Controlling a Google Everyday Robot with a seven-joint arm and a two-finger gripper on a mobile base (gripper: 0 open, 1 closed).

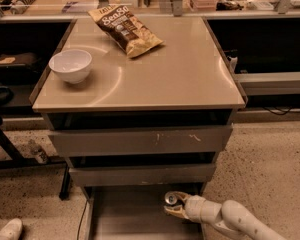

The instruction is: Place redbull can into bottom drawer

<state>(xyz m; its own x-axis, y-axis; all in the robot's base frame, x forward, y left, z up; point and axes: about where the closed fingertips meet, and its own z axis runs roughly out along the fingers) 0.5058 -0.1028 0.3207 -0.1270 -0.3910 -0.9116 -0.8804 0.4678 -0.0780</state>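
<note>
**benchbot_fan:** Three grey drawers are stacking up under the tabletop (180,79), and the bottom drawer (130,216) is sticking out open toward the camera. Anyone seeing where the redbull can (170,199) is?

**drawer_guy:** Yep, it's hanging over the right side of that open tray, just below the middle drawer (142,175) front, with its shiny top tilting toward the camera. The end effector (171,205) is reaching in from the lower right, and its fingers are clamping snug around the can. Can't tell if the can's base is touching the drawer floor.

**benchbot_fan:** And up top?

**drawer_guy:** A white bowl (70,65) is sitting near the left edge, and a brown chip bag (126,29) is lying toward the back, well apart from it. The top drawer (140,140) is showing scratches on its front.
</note>
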